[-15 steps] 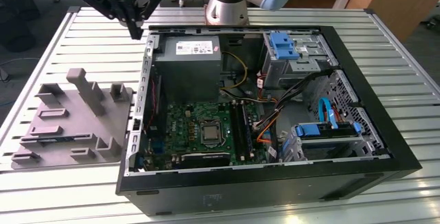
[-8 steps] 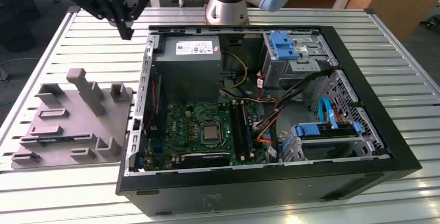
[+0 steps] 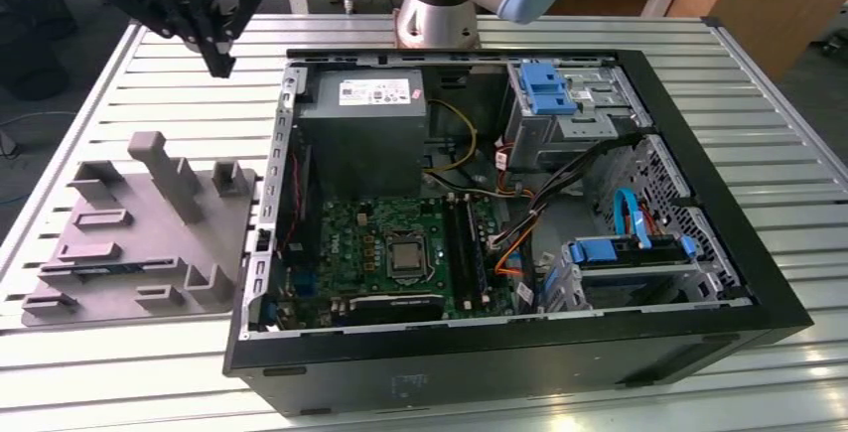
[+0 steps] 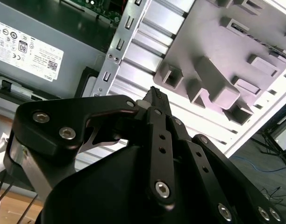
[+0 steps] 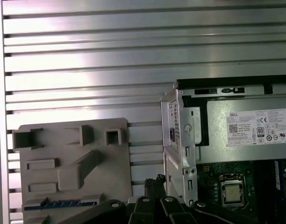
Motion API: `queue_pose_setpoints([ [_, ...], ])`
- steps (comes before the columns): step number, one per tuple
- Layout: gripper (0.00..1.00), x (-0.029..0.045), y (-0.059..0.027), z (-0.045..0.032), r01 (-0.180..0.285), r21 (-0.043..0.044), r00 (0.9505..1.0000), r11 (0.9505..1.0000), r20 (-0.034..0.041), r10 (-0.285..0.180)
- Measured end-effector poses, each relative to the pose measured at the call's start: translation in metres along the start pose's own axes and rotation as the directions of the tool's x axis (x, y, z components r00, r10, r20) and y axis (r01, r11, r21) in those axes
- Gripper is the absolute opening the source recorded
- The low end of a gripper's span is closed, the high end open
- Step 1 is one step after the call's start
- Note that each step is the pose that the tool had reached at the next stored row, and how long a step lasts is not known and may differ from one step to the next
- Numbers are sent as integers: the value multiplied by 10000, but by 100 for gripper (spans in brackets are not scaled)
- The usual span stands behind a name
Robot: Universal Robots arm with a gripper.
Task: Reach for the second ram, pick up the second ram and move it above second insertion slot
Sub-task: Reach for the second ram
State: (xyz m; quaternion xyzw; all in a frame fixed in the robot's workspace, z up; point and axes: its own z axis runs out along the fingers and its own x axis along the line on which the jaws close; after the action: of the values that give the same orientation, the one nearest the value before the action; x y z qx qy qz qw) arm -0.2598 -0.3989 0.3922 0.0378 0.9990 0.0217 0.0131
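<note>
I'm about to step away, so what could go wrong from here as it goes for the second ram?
One: the second ram lies low in the gray holder among raised posts, so the gripper could clip one coming down. Two: its fingers look shut, so it might push the stick instead of straddling it. Three: the case wall stands right beside the holder and could catch a carried stick.

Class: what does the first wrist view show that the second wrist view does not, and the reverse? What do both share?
First wrist view, not the second: the processor socket. Second wrist view, not the first: the floor past the table edge. Both: the gripper, the grey fixture, the power supply label, the slatted table. The second ram lies in the fixture in the first wrist view; in the second I cannot tell.
</note>
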Motion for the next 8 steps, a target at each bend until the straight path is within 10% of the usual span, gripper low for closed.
queue_pose_setpoints([
  [8, 11, 232, -18, -4, 0, 0, 10000, 10000, 0, 0],
])
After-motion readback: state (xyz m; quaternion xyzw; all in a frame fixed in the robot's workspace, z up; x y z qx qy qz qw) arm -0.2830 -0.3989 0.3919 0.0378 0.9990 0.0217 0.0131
